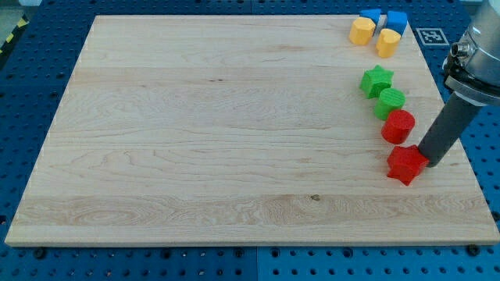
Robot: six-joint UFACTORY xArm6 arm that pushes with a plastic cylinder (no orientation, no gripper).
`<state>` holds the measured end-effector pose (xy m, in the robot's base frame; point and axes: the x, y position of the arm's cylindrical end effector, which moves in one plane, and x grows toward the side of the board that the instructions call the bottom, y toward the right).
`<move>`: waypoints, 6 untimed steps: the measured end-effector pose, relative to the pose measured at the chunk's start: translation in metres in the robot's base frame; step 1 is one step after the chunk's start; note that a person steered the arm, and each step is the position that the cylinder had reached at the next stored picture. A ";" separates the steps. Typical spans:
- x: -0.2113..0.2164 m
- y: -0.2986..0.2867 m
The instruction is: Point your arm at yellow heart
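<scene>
One raised view over board (234, 125)

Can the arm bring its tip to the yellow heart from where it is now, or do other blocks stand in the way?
Probably yes. My tip sits beside the red star, and the yellow heart lies toward the view's top. The strip along the board's right edge looks free.

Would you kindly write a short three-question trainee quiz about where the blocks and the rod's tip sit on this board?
1. True or false: my tip is beside the red star.
2. Which colour are the two blocks nearest the view's top: A green, B blue, C red?
3. Fill in: the yellow heart lies toward the view's ____ from my tip.

Key: 1 true; 2 B; 3 top.
</scene>
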<state>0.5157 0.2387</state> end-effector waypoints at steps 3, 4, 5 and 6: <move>-0.102 0.015; -0.145 0.015; -0.157 0.015; -0.169 0.012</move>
